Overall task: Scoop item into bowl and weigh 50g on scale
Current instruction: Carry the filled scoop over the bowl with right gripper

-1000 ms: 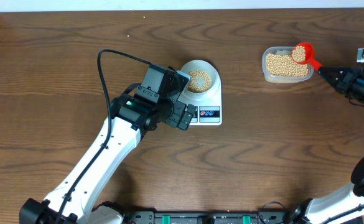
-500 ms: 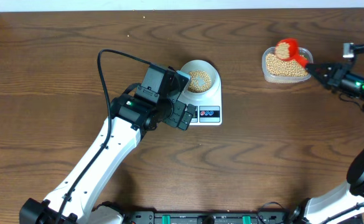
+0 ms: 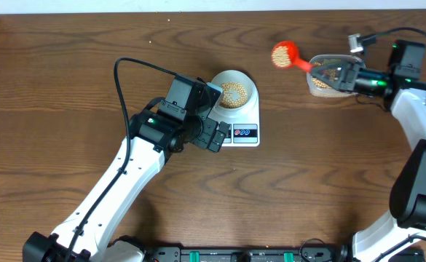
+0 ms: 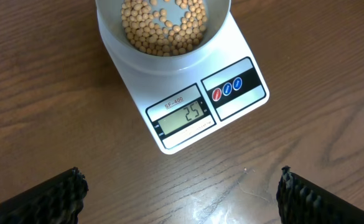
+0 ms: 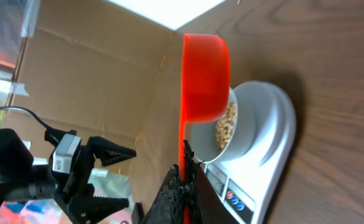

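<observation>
The pale bowl sits on the white scale, holding a layer of tan beans. In the left wrist view the bowl with its beans stands on the scale, and the display reads 25. My left gripper hovers open over bare table in front of the scale. My right gripper is shut on the handle of a red scoop heaped with beans, held in the air between the tub and the bowl. From the right wrist, the scoop is seen from below, with the bowl beyond it.
A clear plastic tub of beans stands at the back right, mostly covered by my right gripper. My left arm crosses the table's left half, with a black cable looping above it. A white wall edge runs along the back.
My right gripper has lifted the loaded red scoop out of the tub and carried it left toward the bowl. The left arm has not moved.
</observation>
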Motion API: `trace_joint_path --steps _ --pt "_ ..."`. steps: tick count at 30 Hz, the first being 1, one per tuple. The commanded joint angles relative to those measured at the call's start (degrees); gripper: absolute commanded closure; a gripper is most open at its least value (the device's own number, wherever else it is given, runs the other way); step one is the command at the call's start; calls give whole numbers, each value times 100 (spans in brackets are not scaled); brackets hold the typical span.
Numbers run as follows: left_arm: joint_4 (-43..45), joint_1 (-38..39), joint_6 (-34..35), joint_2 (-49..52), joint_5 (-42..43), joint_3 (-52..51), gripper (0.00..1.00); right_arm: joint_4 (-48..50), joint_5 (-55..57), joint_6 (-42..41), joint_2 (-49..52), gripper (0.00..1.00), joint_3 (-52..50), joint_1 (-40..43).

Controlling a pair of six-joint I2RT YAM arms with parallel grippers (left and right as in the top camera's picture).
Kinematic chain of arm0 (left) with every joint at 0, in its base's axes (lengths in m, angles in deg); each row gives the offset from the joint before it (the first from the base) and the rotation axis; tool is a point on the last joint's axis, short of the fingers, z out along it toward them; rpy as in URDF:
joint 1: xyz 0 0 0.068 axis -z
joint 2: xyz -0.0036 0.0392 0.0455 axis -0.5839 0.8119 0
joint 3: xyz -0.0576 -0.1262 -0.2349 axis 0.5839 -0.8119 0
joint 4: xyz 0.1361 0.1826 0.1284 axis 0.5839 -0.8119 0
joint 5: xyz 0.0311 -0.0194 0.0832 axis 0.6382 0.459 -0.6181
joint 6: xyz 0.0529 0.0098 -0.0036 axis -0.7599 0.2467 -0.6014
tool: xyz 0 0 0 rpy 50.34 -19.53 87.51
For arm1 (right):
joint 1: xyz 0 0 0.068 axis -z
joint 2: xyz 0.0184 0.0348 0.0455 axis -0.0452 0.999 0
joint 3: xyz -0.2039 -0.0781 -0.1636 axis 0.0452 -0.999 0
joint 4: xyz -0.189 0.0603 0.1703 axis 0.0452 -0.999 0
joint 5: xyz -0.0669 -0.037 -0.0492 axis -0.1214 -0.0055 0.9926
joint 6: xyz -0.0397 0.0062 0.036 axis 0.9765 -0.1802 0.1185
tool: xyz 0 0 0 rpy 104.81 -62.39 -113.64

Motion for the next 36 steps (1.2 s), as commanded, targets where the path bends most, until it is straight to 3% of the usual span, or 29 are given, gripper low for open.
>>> trace_joint_path --steps 1,10,23,36 --pt "-2 -26 -39 44 50 -11 0 -2 201 -284 61 99 46 -299" --pt "-4 -26 -39 44 50 -11 0 -22 992 -262 61 99 46 -1158" --pt "-4 -26 -39 44 50 -13 0 -258 1978 411 26 98 46 -1991" --pt "-4 -26 -39 44 50 -11 0 -487 4063 833 -713 99 46 -2581"
